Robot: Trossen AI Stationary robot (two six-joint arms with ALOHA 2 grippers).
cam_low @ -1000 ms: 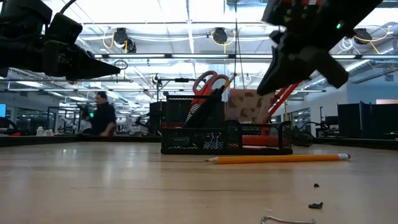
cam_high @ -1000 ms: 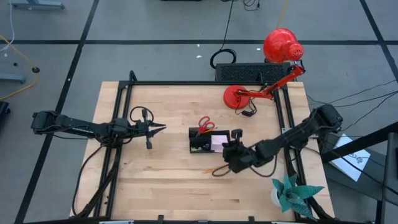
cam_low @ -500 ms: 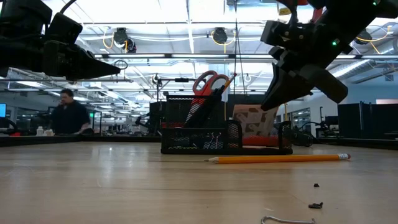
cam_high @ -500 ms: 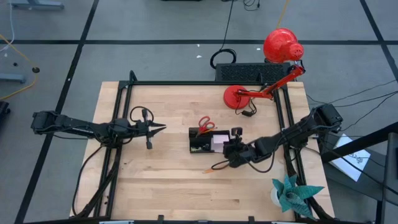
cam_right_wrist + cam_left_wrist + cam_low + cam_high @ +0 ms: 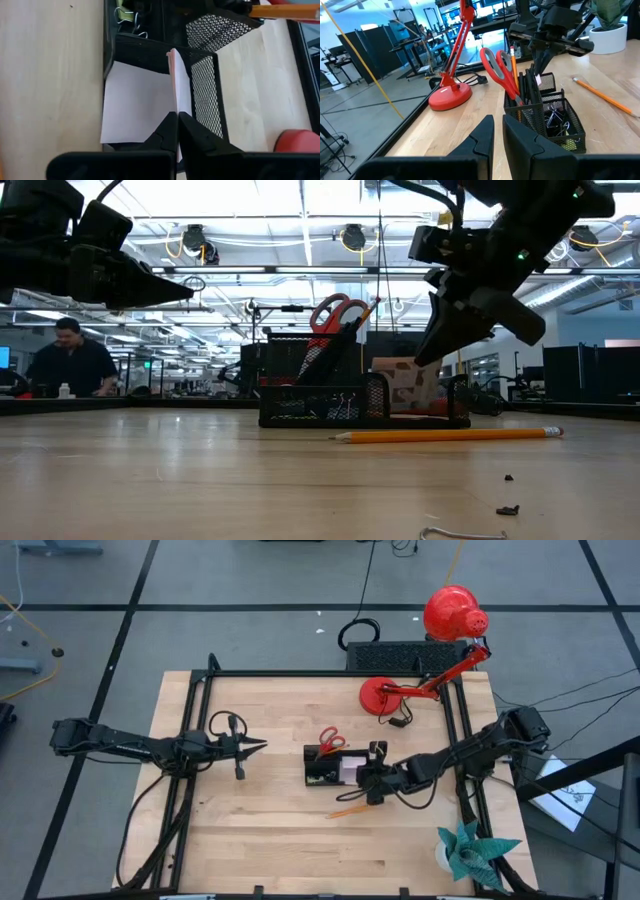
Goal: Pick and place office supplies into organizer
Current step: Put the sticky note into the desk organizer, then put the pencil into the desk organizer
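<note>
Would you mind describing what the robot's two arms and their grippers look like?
Both arms are dark, nearly black, jointed segments with black cables looping alongside. The left gripper tapers to two slim dark fingers. The right gripper is blockier, with a small green light on its wrist in the low view; its fingers are flat, black and wedge-shaped.

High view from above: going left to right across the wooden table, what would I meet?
Left pincer → scissors in the organizer → right pincer → red lamp base → teal paper plant.

Right gripper (image 5: 177, 131) fingertips hide sticky-note pad (image 5: 181, 85) edge
</note>
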